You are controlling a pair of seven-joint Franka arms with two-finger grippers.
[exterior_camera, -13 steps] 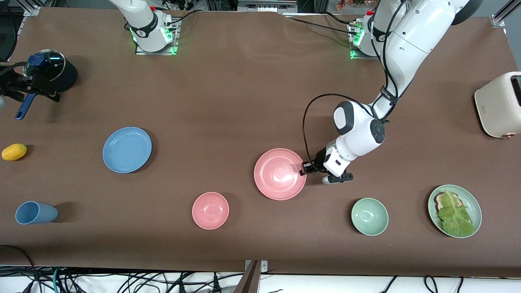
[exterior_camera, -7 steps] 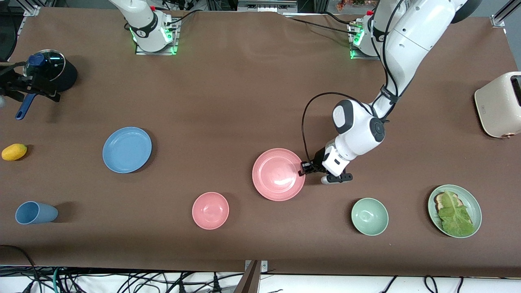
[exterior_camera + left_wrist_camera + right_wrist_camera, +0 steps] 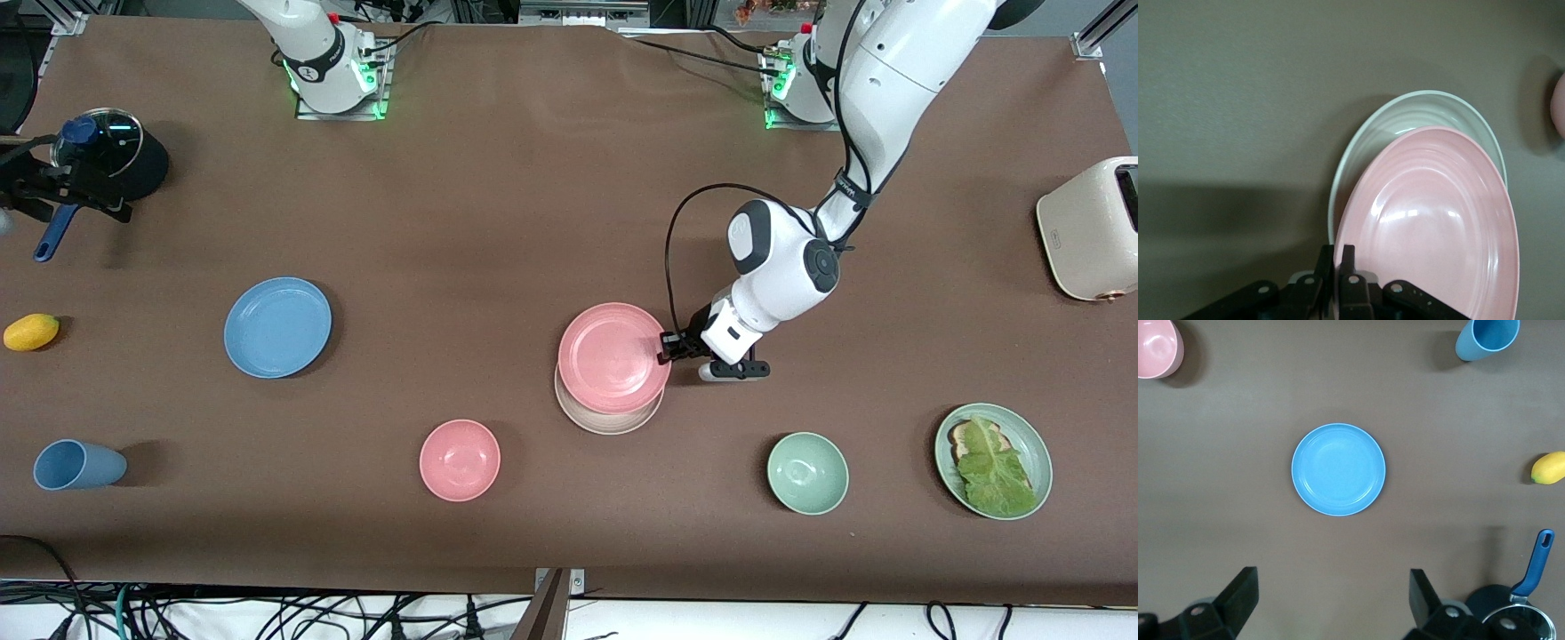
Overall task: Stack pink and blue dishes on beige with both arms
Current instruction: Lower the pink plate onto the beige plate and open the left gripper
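Pink plate [image 3: 612, 356], rim pinched by left gripper [image 3: 665, 348], now lifted, uncovering beige plate [image 3: 607, 420] beneath; right gripper [image 3: 1331, 600] open.

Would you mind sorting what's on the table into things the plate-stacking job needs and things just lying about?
Needed:
pink plate, gripped at its rim by the left gripper, over the beige plate
blue plate, under the open right gripper

Lying about:
pink bowl
green bowl
blue cup
lemon
toaster
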